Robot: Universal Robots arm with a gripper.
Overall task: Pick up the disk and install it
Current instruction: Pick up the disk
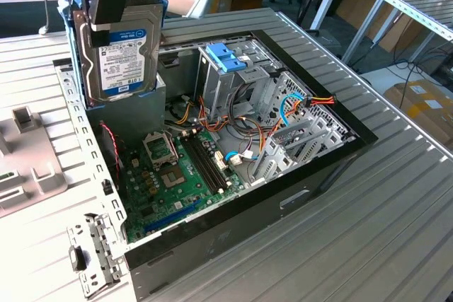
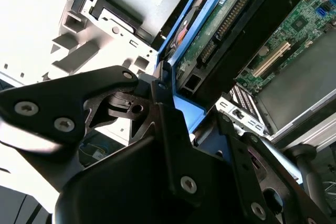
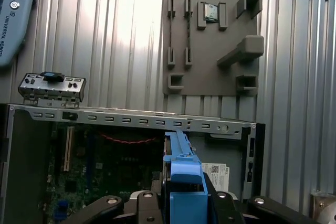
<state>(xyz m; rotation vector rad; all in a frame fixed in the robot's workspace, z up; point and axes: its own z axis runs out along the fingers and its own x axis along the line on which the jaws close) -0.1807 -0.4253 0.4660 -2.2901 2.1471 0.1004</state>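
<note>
Exterior view, upper left of the frame: gripper (image 1: 105, 19) clamped on the disk (image 1: 124, 54), held upright with its white label toward the camera and blue trim down both edges. Hanging above the rear corner of the open computer case (image 1: 283, 203), over a grey box (image 1: 131, 114) inside it. In the middle of the frame, a green motherboard (image 1: 170, 175) on the case floor; further back, a light-blue latch piece (image 1: 226, 56) on the drive cage. At the exterior view's left, a grey fixture plate (image 1: 28, 167) on the ribbed metal table (image 1: 396, 231).

Second wrist view: black gripper (image 2: 165, 98) linkages closed on the blue-trimmed edge of the disk (image 2: 220, 24), its circuit-board side showing. Motherboard (image 2: 304, 19) beyond it.

First wrist view: disk (image 3: 176, 145) seen edge-on, a dark slab with blue trim, pinched between the two sides of the gripper (image 3: 184, 203). Under it the case interior with the motherboard (image 3: 105, 171); beyond the case rim (image 3: 131, 115), the fixture plate (image 3: 210, 45) and a small metal bracket (image 3: 52, 85) on the table.
</note>
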